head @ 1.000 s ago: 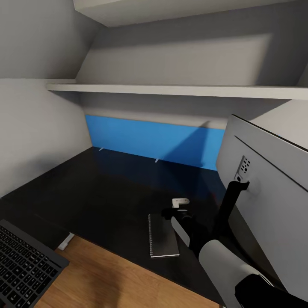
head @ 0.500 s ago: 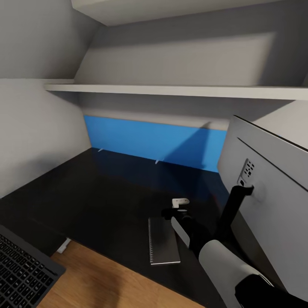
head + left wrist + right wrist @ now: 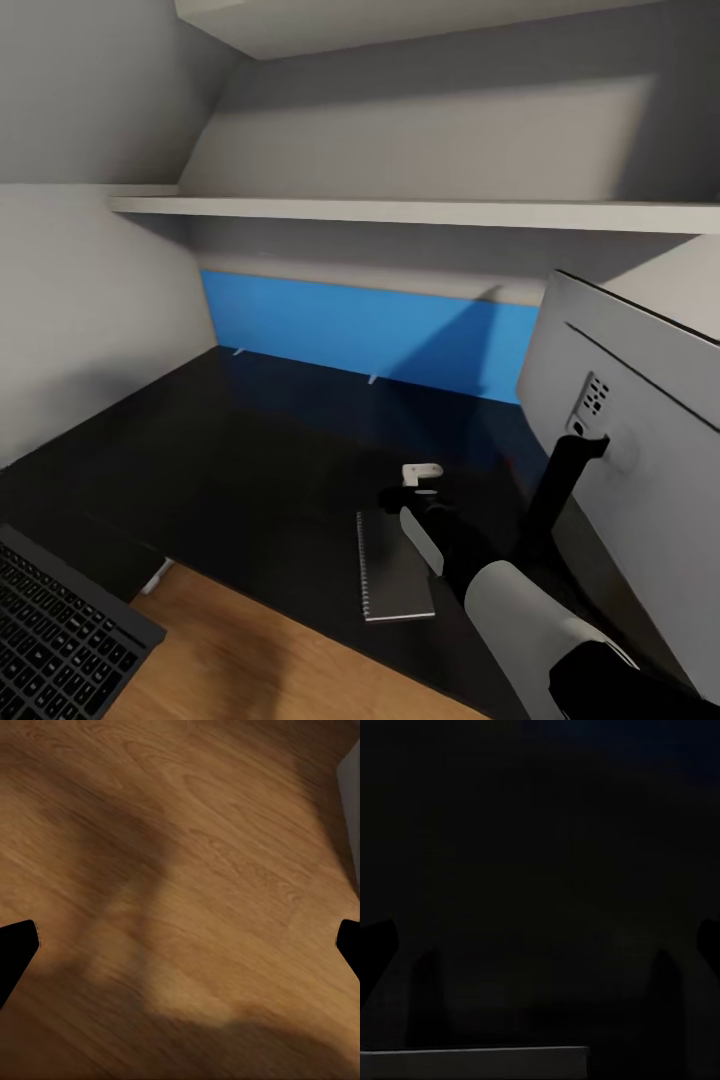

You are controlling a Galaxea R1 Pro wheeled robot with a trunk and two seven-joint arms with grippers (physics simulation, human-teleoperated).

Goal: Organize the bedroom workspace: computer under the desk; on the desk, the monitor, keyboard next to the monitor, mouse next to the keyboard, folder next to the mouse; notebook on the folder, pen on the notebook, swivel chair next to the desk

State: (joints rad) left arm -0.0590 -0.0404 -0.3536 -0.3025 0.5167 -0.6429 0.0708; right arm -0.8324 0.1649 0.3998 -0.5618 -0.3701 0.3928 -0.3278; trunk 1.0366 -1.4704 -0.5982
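Glossy black, the desk runs from the grey-white wall on the left to the monitor on the right, and most of its top between those two is bare. Its near edge cuts diagonally across the head view, with light wood floor in front of it. Along the far edge a bright blue panel stands against the wall beneath a long white shelf, so overhead room at the back is closed by that shelf.

The notebook lies flat on the desk close to the near edge, just left of the monitor's black neck. Its long axis runs from the near edge toward the blue panel, spiral binding along its left side, and its short near end sits almost at the desk's lip.

The right gripper hangs over the desk just beyond the notebook's far right corner, the arm's white forearm reaching in from the lower right. In the right wrist view the fingertips sit far apart at the two sides, spread wide with nothing between them, above dark desktop with a pale strip at one edge of that picture.

The keyboard shows at the lower left of the head view, its corner out over the floor, well apart from the notebook.

In the left wrist view the left gripper is likewise spread wide and empty, its dark fingertips over shadowed wood floor
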